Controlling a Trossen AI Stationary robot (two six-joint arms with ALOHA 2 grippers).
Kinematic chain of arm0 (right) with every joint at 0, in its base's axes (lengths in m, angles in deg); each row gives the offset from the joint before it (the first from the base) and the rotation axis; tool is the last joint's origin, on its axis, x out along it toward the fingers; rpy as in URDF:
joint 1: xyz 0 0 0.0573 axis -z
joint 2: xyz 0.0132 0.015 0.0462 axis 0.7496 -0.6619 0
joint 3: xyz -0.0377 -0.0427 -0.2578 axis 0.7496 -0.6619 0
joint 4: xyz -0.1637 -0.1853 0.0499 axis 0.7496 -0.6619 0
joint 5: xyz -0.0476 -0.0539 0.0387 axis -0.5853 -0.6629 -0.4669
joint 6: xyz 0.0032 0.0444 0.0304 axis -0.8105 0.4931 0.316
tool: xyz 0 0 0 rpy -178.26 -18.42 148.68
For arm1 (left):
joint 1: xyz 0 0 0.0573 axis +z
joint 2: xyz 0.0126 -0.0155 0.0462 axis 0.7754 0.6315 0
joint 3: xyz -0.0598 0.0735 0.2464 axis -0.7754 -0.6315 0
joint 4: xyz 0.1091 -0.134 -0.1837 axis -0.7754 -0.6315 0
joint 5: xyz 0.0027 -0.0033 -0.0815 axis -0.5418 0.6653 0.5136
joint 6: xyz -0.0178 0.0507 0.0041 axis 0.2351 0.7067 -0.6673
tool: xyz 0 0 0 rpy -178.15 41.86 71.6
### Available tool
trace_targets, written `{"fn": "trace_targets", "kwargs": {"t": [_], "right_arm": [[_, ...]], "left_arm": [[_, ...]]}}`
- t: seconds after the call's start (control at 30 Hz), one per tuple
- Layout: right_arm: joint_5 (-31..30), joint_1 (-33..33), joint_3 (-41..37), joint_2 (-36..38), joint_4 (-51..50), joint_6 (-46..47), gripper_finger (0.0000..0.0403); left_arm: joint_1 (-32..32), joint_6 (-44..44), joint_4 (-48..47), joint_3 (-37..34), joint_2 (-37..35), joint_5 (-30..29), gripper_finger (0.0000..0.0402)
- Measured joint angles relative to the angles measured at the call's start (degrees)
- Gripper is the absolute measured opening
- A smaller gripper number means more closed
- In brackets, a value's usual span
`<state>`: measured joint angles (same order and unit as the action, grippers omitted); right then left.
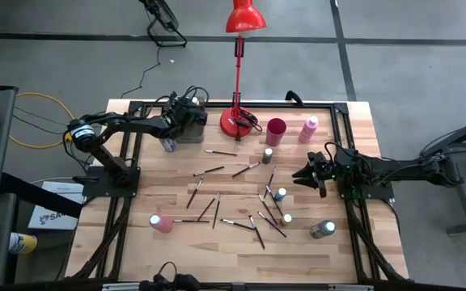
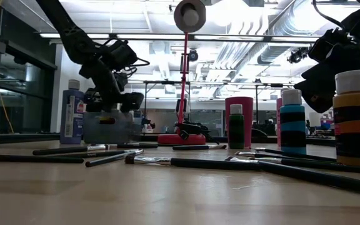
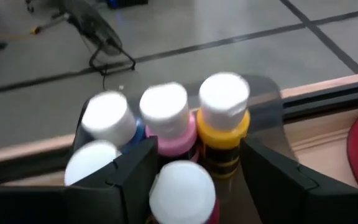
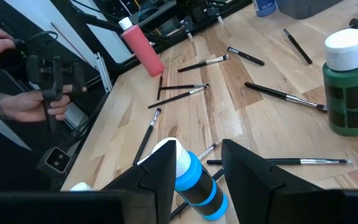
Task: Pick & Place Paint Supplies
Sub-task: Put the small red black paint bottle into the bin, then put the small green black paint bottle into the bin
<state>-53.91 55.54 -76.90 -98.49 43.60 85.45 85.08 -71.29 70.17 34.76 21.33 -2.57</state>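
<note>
brushes (image 1: 245, 170) lie scattered over the middle of the wooden table (image 1: 136, 250) in the high view, with bottles among them and a pink bottle (image 1: 161, 223) standing upright near the front left. the left gripper (image 1: 191, 113) hangs over the grey bin (image 1: 186, 132) at the back; the right gripper (image 1: 308, 173) hovers just right of the brushes.

low view: the left gripper sits above the bin, a blue bottle (image 2: 72, 116) just beside it.

left wrist view: its jaws stand spread over white-capped bottles packed in the bin, a yellow one (image 3: 223, 127) among them, gripping none.

right wrist view: jaws part-spread above a standing blue bottle (image 4: 192, 180), holding nothing; a green bottle (image 4: 347, 84) stands upright nearby.
</note>
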Motion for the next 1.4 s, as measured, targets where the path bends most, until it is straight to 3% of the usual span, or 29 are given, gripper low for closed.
{"fn": "trace_targets", "kwargs": {"t": [0.43, 0.7, 0.87, 1.1, 1.23, 1.4], "right_arm": [[-0.01, -0.02, -0.01, 0.02, 0.01, 0.0, 0.0122], [-0.02, 0.0, -0.02, 0.0, 0.02, 0.0, 0.0122], [-0.02, 0.0, -0.02, 0.01, 0.01, 0.0, 0.0122], [-0.01, 0.0, 0.0, 0.01, 0.02, 0.0, 0.0122], [-0.02, 0.0, 0.0, 0.01, 0.0, 0.0, 0.0122], [-0.02, 0.0, -0.02, 0.02, 0.0, 0.0, 0.0122]], "left_arm": [[0.0, 14.65, 7.5, 0.0, -0.16, -1.06, 0.0224], [-0.63, 26.93, 8.07, 0.0, -5.54, 3.0, 0.0224], [-1.78, 35.85, 7.76, 0.0, -11.01, 16.21, 0.0192], [-6.51, 48.64, 6.86, -1.84, -19.7, 39.39, 0.0086], [-10.39, 49.79, 6.83, -6.79, -26.8, 42.62, 0.0017], [-15.62, 49.62, 6.7, -14.09, -36.49, 42.66, 0.001]]}}
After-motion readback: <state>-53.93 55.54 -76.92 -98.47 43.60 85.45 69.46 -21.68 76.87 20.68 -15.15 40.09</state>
